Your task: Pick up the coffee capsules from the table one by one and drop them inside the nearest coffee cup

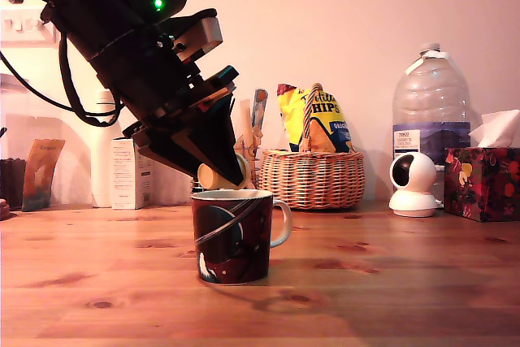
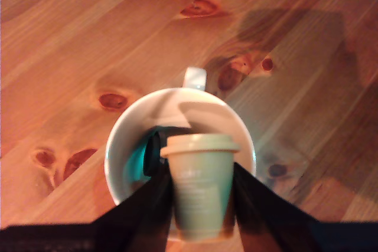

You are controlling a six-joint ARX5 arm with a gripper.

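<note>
A dark mug with a swirling pattern, the coffee cup (image 1: 234,237), stands on the wooden table (image 1: 390,282) with its white handle toward the exterior view's right. My gripper (image 1: 219,175) hangs tilted just above the cup's rim, shut on a cream coffee capsule (image 1: 213,176). The wrist view looks straight down into the cup's white inside (image 2: 133,146), and the capsule (image 2: 201,190) sits clamped between my two black fingers (image 2: 147,205), on its side above the cup's opening. No other capsules show on the table.
Behind the cup stands a wicker basket (image 1: 313,178) holding a crisp bag. A white round camera (image 1: 413,184), a large water bottle (image 1: 431,119) and a tissue box (image 1: 481,183) stand at the exterior view's right. A white box (image 1: 132,172) stands at the back left.
</note>
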